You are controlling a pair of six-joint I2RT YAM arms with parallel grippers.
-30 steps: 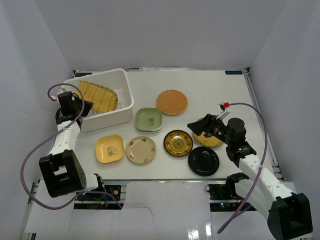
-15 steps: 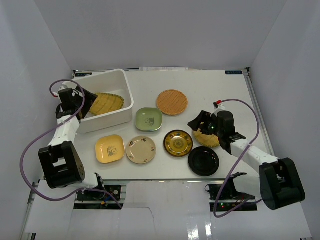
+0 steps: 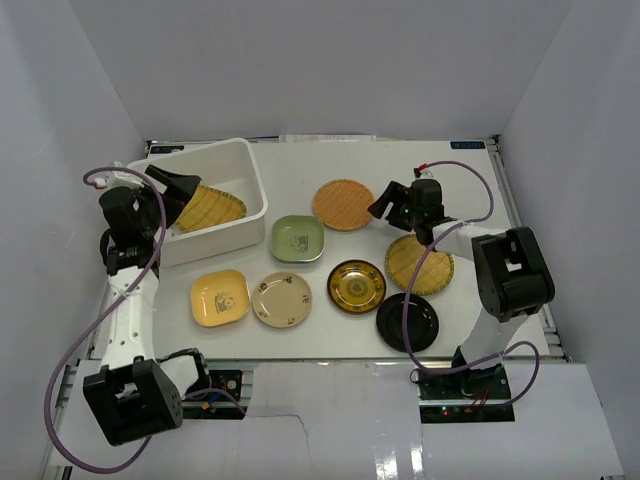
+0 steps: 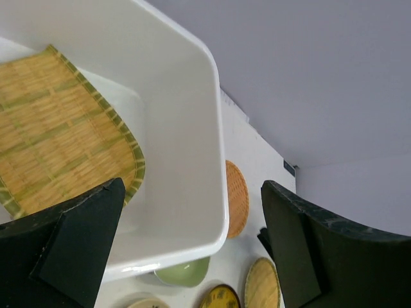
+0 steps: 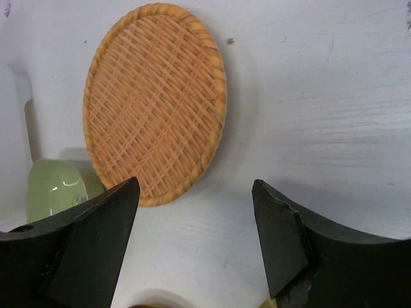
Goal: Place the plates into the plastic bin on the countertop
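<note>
The white plastic bin (image 3: pixel 256 188) stands at the back left of the countertop (image 3: pixel 470 190). A yellow woven plate with a green edge (image 3: pixel 212 207) lies inside it. My left gripper (image 3: pixel 180 188) hovers open over the bin's left side, empty; its wrist view shows the woven plate (image 4: pixel 58 135) below the fingers. My right gripper (image 3: pixel 385 205) is open and empty just right of the round orange woven plate (image 3: pixel 344 204), which takes up the upper left of its wrist view (image 5: pixel 154 102). Green (image 3: pixel 298 239), yellow (image 3: pixel 220 297), cream (image 3: pixel 281 300), gold-patterned (image 3: pixel 357 285), black (image 3: pixel 407 322) and tan woven (image 3: pixel 419 264) plates lie on the countertop.
Grey walls close in the left, back and right sides. The right arm's cable (image 3: pixel 480 185) loops over the back right of the countertop. The plates lie in two loose rows across the middle and front.
My left gripper opened and let the woven plate drop into the bin, then rose. My right gripper left the tan woven plate and swung back toward the orange one.
</note>
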